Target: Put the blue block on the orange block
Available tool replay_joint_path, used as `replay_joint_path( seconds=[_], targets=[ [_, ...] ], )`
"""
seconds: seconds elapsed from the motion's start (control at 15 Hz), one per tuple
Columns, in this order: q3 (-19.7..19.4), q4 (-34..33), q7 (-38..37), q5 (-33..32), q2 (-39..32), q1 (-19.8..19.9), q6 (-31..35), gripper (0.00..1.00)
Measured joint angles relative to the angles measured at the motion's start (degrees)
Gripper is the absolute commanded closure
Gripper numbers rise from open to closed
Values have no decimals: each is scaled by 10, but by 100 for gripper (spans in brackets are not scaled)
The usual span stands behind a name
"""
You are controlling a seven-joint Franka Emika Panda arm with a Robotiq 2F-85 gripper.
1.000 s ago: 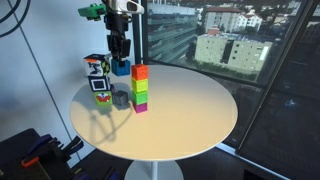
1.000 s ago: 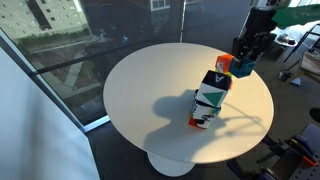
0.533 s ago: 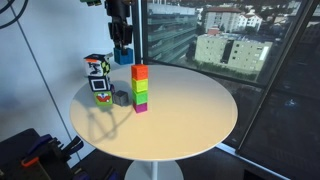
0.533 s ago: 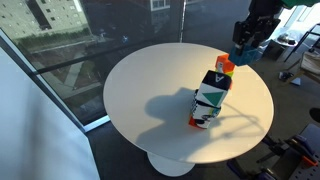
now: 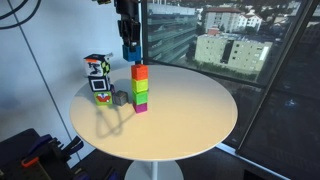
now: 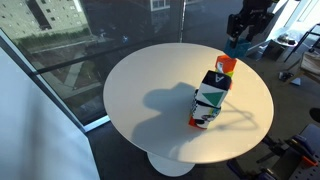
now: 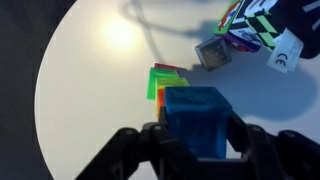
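My gripper (image 5: 131, 40) is shut on the blue block (image 5: 133, 49) and holds it in the air just above and slightly beside the stack. The stack stands on the round white table (image 5: 190, 110). Its top is the orange block (image 5: 139, 72), over a yellow-green cube, a green cube (image 5: 139, 87) and a magenta cube (image 5: 139, 103). In the wrist view the blue block (image 7: 197, 120) sits between the jaws (image 7: 197, 138), with the orange block (image 7: 168, 77) just beyond it below. In an exterior view the gripper (image 6: 244, 24) holds the blue block (image 6: 237, 45) above the orange block (image 6: 227, 63).
A multicoloured patterned cube toy (image 5: 97, 76) stands near the stack, and a small grey block (image 5: 120, 98) lies between them. Both also show in the wrist view, the toy (image 7: 255, 25) and the grey block (image 7: 211, 55). A glass wall runs behind the table.
The gripper has risen with the blue block and moved sideways from beside the patterned toy toward the top of the stack.
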State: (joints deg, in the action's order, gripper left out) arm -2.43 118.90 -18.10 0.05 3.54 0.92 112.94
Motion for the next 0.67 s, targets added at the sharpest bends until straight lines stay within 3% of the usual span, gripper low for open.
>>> replay_joint_path(
  seconds=[0.67],
  targets=[
    [0, -57, -30, -8, -65, 2, 2, 69]
  ],
)
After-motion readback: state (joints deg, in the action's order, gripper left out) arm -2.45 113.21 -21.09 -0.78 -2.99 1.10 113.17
